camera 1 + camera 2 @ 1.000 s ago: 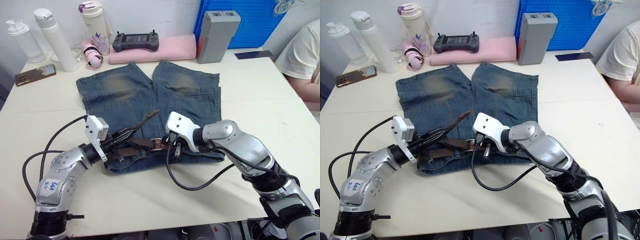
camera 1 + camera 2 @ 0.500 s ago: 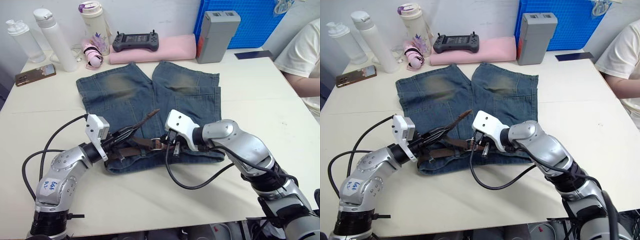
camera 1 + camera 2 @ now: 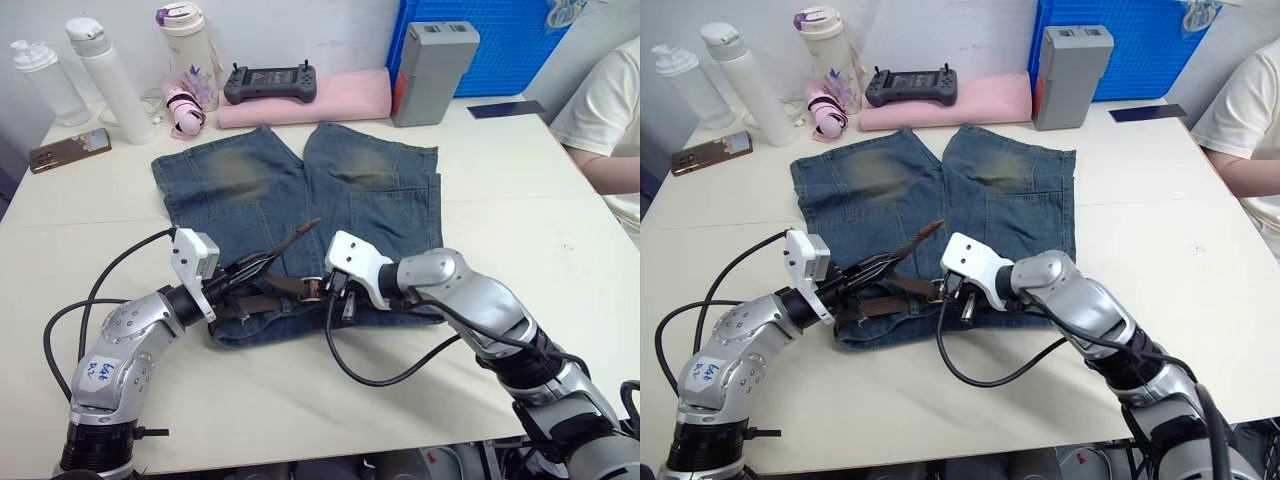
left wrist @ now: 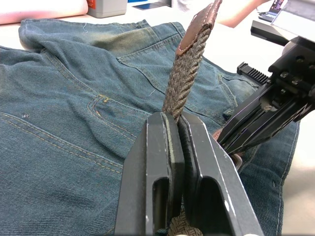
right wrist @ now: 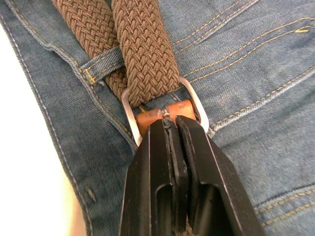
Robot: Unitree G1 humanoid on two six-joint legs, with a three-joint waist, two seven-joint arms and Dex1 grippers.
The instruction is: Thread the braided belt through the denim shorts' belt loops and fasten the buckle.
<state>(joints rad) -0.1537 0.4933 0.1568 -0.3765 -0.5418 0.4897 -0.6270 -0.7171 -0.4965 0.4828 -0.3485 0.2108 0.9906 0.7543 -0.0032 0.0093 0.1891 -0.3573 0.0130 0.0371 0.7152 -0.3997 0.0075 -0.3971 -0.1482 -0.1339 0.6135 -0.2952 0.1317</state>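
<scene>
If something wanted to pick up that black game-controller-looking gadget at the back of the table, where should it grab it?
Probably across the flat middle body of the black controller, coming down from above. It lies flat on the pink pad, its grips and antennas sticking out at the ends, so the narrower centre looks easiest to pinch.

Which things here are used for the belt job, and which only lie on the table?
For the job: braided belt, buckle, denim shorts, belt loops, left gripper, right gripper.
Lying about: bottles, phone, controller, grey box.
</scene>
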